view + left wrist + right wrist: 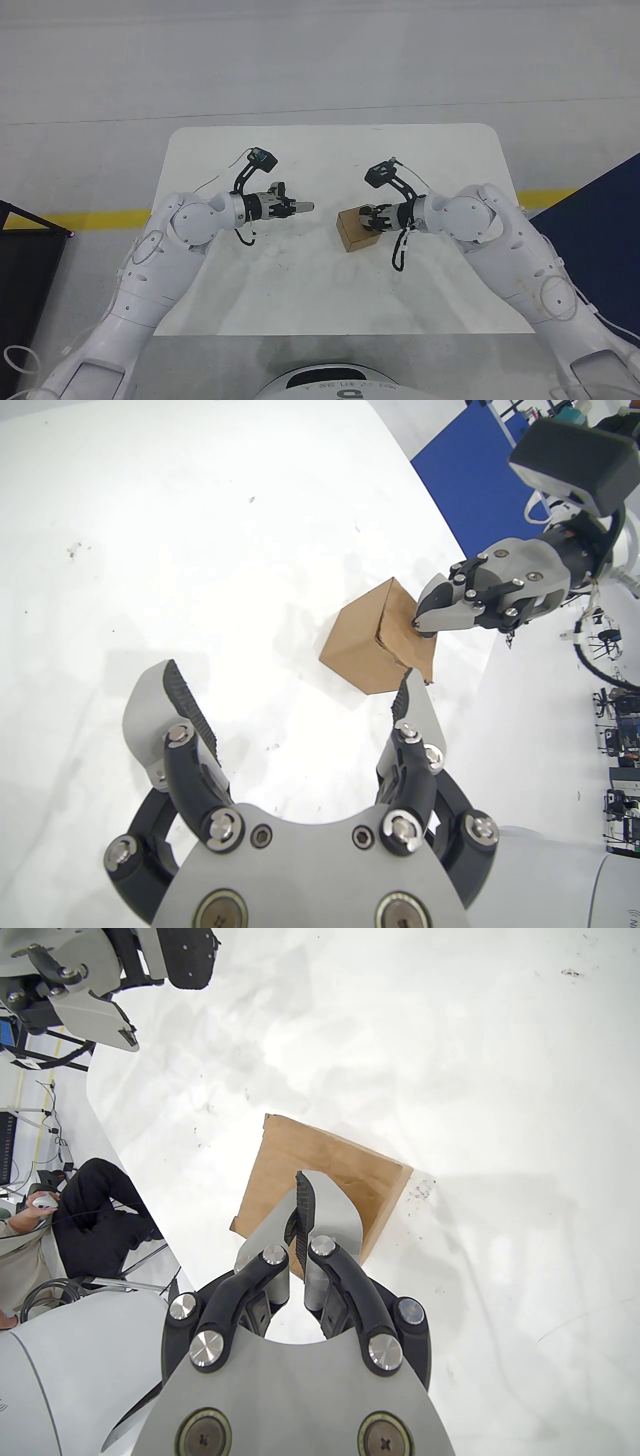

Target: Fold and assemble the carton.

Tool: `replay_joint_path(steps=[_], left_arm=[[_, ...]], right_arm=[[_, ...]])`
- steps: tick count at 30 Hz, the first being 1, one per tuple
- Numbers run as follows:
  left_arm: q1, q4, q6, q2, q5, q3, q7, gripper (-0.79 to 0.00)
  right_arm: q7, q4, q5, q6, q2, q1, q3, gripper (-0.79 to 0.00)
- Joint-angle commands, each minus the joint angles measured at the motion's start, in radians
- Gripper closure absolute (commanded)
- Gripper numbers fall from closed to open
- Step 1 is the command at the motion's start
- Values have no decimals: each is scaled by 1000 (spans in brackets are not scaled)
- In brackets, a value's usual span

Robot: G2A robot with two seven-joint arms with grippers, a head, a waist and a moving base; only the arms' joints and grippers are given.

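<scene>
Already folded into a box shape, brown carton point(356, 229) resting on white table point(300, 160), right of centre, with a ragged seam across the face turned toward the right arm and a flap corner jutting at one lower edge. Touching that seamed face, right gripper point(372, 217), fingers clenched together, pads pressed flat to each other, tips set against the cardboard just beside the seam. Well apart on the opposite side, left gripper point(303, 207), fingers spread wide and holding nothing, aimed at the carton above the tabletop. Dark specks scattered over the surface. Beyond the table, grey floor with yellow stripe point(100, 217); blue panel point(610, 190) past the right-hand edge.
</scene>
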Motion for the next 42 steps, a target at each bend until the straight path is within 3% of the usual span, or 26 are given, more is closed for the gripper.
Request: replay_joint_path(steps=[1,6,12,20,24,31,35,42], left_arm=[[0,0,0,0,0,0,0,-785],[0,0,0,0,0,0,0,-785],[0,0,0,0,0,0,0,-785],[0,0,0,0,0,0,0,-785],[0,0,0,0,0,0,0,-785],[0,0,0,0,0,0,0,-785],[0,0,0,0,0,0,0,-785],[0,0,0,0,0,0,0,-785]], right_arm=[[-4,-9,19,-33,3,-8,13,0],[20,-33,96,-177,22,-64,78,0],[270,-25,179,-325,45,-53,93,0],[395,40,123,-179,35,62,-47,0],[353,121,129,-91,9,132,-106,0],[180,264,106,78,-31,216,-161,0],[128,306,115,98,-44,233,-173,0],[162,335,112,118,-34,232,-139,0]])
